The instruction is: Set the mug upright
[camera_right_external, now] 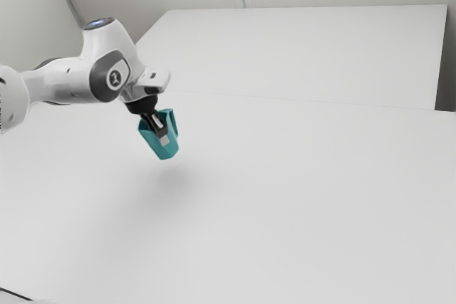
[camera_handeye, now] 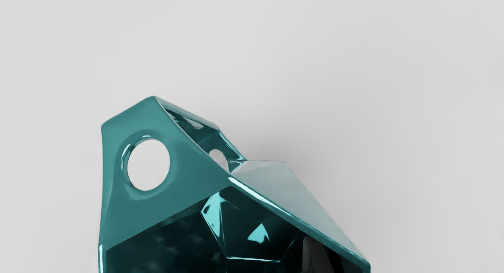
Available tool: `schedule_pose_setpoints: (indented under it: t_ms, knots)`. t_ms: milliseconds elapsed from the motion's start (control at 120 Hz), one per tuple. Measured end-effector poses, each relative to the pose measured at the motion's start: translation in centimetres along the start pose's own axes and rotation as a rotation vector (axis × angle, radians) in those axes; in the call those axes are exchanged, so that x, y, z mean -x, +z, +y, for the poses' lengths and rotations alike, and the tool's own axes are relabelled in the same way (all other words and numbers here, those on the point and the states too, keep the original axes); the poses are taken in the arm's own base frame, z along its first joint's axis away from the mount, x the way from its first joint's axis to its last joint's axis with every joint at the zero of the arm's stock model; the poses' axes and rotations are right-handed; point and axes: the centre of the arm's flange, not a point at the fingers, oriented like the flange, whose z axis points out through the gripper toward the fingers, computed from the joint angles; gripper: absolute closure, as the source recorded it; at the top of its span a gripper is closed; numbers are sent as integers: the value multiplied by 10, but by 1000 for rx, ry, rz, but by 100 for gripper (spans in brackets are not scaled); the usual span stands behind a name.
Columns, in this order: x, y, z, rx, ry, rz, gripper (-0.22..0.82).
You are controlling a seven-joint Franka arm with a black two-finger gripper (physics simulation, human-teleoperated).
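one black two-finger gripper [camera_right_external: 164, 139] is clamped on the one faceted, glossy teal mug [camera_right_external: 166, 152], which hangs tilted above the one pale, flat white table [camera_right_external: 299, 197], apart from it. one soft shadow [camera_right_external: 169, 184] lies beneath. the wrist view shows two round holes by the mug's rim; one finger seems to be inside, though the dark interior makes that hard to judge.

The white arm [camera_right_external: 63, 85] comes in at the exterior view's left and runs nearly level to a bulky joint [camera_right_external: 109, 76] with a dark band. Past it, the hand [camera_right_external: 148, 83] sits a little toward that view's right. Below, the black claw [camera_right_external: 164, 138] slants downward and rightward, its pale-tipped fingers closed in a grip.
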Motion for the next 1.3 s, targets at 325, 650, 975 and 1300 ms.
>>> schedule_pose_setpoints:
  t_ms: [325,650,975,1300]
  knots:
    - [-40,23,65,-4,-95,-5,79]
    - [23,40,20,-52,-403,-38,78]
    - [5,50,82,-64,-399,-32,78]
    - [8,69,86,-46,-456,-25,78]
